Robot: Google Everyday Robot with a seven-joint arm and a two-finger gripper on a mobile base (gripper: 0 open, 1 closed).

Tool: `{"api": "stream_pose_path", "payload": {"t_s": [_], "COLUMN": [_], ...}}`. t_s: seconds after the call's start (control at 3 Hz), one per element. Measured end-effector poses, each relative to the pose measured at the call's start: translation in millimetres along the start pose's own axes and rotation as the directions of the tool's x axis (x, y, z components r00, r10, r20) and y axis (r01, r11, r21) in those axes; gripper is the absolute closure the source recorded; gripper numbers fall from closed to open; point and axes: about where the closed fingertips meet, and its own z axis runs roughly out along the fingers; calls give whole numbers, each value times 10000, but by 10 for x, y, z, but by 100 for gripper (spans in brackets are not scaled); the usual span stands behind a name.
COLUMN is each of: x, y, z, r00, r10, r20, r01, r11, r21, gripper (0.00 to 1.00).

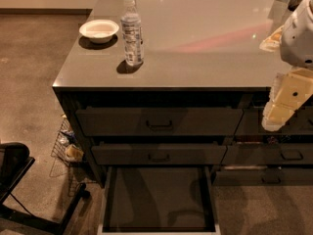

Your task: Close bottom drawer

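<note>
The bottom drawer (159, 197) is pulled far out from the wide drawer stack under the grey counter. Its flat dark floor is bare and its pale side rails (105, 199) show on both sides. Above it sit two shut wide drawer fronts with black pull handles (159, 125). My gripper (286, 102) hangs at the right edge, a pale cream body below the white arm, level with the top drawer row. It is well to the right of and above the open drawer, touching nothing.
On the counter (205, 48) stand a water bottle (132, 32) and a white bowl (99, 30). Another drawer stack (274, 153) is on the right. A wire basket (66, 148) and a black chair base (19, 180) sit on the floor at left.
</note>
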Motion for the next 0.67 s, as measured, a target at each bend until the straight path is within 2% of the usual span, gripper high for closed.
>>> {"api": "stream_pose_path", "payload": {"t_s": [0.33, 0.67], "x": [0, 69], "y": [0, 111], "z": [0, 49], "r00": [10000, 9992], "r10": [0, 402], "r20": [0, -7], "r01": [0, -402], "r11": [10000, 9992], "r21": [0, 52], "gripper": [0, 0]}}
